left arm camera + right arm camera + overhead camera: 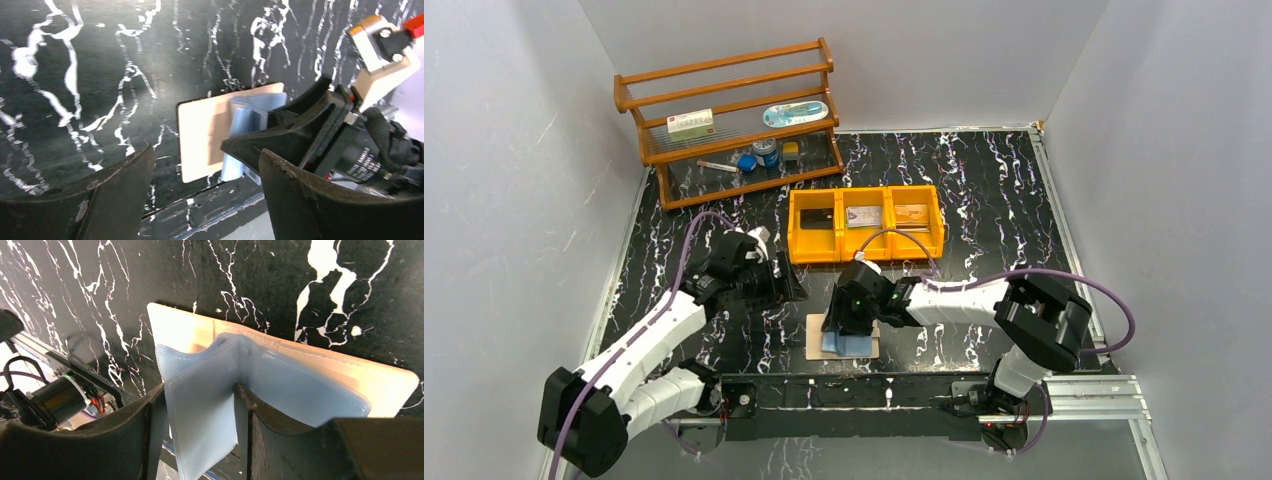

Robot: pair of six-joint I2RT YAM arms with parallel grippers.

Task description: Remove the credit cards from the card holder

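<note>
The card holder [816, 341] lies open on the black marbled table near the front edge, tan cover down. My right gripper [849, 315] is down on it. In the right wrist view the gripper [199, 389] is open, and a pale blue pocket panel [200, 430] stands up between its fingers; the other panel [300, 390] lies flat on the tan cover [185, 327]. No card shows in the holder. My left gripper [786, 285] hovers open and empty to the left, facing the holder [200, 135]. Three credit cards, dark [816, 217], silvery [863, 217] and tan [912, 213], lie in the yellow bin.
The yellow three-compartment bin [864, 252] stands just behind the holder. A wooden shelf rack [734, 120] with small items stands at the back left. White walls close in on both sides. The arms' metal mounting rail [874, 392] runs along the front edge.
</note>
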